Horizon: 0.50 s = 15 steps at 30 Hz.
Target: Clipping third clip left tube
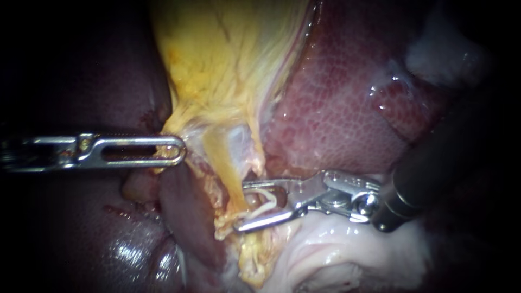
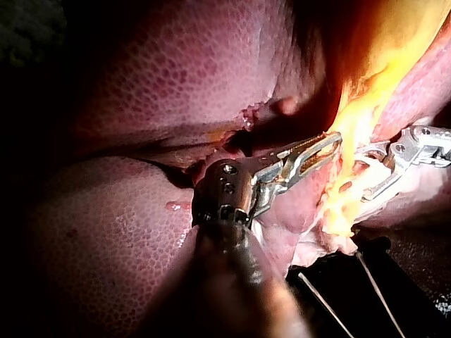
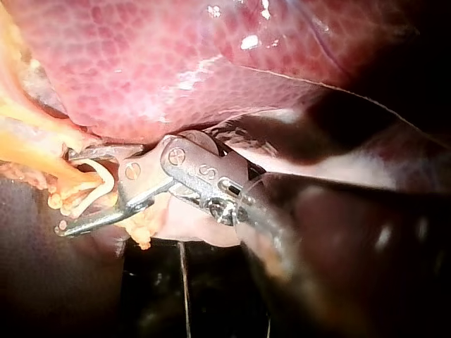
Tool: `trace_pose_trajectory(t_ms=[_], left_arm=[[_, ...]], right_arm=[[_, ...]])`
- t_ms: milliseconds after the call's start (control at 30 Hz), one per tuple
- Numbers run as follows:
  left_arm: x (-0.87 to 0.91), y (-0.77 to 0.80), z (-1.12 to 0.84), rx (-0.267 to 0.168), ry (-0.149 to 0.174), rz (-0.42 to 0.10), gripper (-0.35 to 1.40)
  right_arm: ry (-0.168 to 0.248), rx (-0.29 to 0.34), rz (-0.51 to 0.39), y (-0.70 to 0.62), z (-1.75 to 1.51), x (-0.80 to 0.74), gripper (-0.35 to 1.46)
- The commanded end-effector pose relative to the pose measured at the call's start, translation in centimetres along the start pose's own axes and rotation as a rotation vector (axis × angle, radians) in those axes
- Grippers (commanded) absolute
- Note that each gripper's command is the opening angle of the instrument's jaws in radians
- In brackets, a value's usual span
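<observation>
Left instrument [image 1: 179, 150]: comes in level from the left. Its slotted jaws lie together on the edge of the yellow tissue [image 1: 228, 59], pinching it from both sides.
Right instrument [image 1: 241, 207]: comes in low from the right. Its jaws stand apart with a clear gap between them.
Tube [image 1: 225, 168]: a thin yellow strand running down from the yellow tissue and through the gap between the right instrument's jaws.
Clip [image 1: 267, 205]: a white loop in that same gap, beside the tube. Whether it touches both jaws cannot be told.
Liver [image 1: 336, 108]: dark red and mottled, above the right instrument.
Spacing: the two instruments' jaws are near each other but not touching.
</observation>
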Motion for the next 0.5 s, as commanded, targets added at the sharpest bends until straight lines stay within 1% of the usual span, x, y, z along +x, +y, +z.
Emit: trace_pose_trajectory(t_ms=[33, 100, 200, 400, 500], left_arm=[[0.00, 0.00, 0.00, 0.000, 0.000, 0.000, -0.35], [0.00, 0.00, 0.00, 0.000, 0.000, 0.000, -0.35], [0.00, 0.01, 0.01, 0.000, 0.000, 0.000, -0.35], [0.02, 0.03, 0.03, -0.001, -0.001, 0.002, -0.35], [0.03, 0.03, 0.04, -0.002, -0.002, 0.002, -0.35]], right_arm=[[0.011, 0.013, 0.006, -0.02, 0.00, 0.03, 0.59], [0.027, 0.036, 0.021, -0.05, 0.03, 0.07, 0.59], [0.039, 0.061, 0.047, -0.05, 0.10, 0.07, 0.58], [0.044, 0.096, 0.079, 0.02, 0.29, 0.00, 0.57], [0.063, 0.106, 0.095, 0.05, 0.33, 0.01, 0.56]])
